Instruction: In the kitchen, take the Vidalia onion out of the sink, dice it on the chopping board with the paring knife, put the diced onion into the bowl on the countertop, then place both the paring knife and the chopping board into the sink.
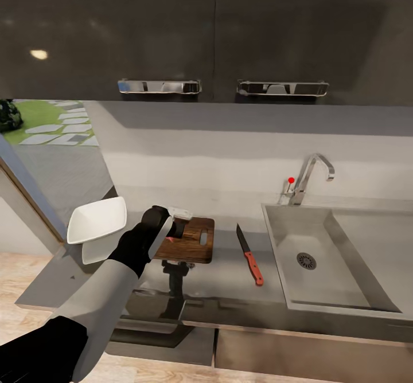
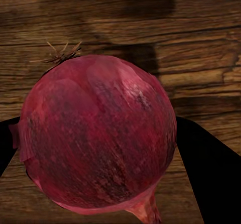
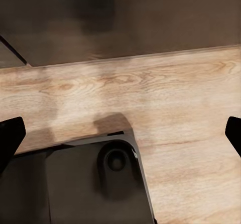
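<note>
A: Dark red skin, papery, pressed between black fingers (image 2: 211, 169) on both sides: the left gripper (image 1: 172, 228) is clamped on the onion (image 2: 98, 133), right over the board (image 1: 192, 239).

B: Is the onion down on the wood, or hanging above it?

A: I can't tell. In the left wrist view the grain sits close behind it, with a shadow at about 1 o'clock from the onion, so I judge it is either just above the board or barely resting on it.

B: So how should it be set down?

A: Gently, near the board's middle and away from the handle slot. A round onion will likely roll, so it should be lowered until it bears on the wood before the fingers part, and they should part slowly.

B: What about the other arm?

A: The right gripper (image 3: 120, 133) is spread wide and holds nothing; under it are wooden floor and part of the robot's dark base. It will have to come up for the knife (image 1: 250, 255).

B: Where does the knife lie?

A: In the head view, on the countertop (image 1: 223, 280) at 3 o'clock from the board, near it but not touching, with its red handle toward the robot. The sink (image 1: 344, 308) is further on at 3 o'clock, its basin bare. The bowl (image 1: 97, 221) sits at 9 o'clock from the board.

B: Any risks?

A: Letting go too high, so the onion rolls off toward the knife or the counter's edge.
</note>
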`<state>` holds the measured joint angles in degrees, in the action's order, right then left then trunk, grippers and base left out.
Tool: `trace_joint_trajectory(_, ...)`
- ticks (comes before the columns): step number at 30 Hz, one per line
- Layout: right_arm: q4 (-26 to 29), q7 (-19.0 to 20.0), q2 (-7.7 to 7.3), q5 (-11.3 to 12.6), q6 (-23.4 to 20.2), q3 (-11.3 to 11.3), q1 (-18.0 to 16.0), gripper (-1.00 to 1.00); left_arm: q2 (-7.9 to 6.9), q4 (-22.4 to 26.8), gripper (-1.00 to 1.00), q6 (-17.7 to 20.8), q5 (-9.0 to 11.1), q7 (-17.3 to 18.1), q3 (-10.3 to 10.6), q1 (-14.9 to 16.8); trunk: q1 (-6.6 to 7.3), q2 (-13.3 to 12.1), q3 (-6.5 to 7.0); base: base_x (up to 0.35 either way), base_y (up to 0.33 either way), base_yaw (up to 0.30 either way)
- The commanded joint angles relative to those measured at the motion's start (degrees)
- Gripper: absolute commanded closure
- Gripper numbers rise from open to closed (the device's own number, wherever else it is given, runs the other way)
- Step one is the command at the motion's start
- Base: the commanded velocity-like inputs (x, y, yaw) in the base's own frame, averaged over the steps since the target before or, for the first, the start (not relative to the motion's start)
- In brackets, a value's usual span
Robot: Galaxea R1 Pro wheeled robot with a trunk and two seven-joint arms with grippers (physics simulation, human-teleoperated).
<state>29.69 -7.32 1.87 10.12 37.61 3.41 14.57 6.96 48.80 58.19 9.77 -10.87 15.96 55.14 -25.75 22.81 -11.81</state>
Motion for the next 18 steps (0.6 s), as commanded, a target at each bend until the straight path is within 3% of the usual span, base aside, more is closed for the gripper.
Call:
trace_joint_trajectory(1,0.11,-0.24,-0.04,0.51,0.13,0.36,0.02,-1.0,-0.01,0.01,1.0,0.17,0.58,-0.56,0.12,0.05,-0.04,0.11,-0.1,0.0,0.0,0.0)
trace_joint_trajectory(18,0.11,-0.24,-0.02,0.51,0.16,0.45,0.02,-1.0,0.07,0.09,1.0,0.17,0.52,-0.56,0.15,0.05,-0.04,0.11,-0.1,0.002,0.0,0.0)
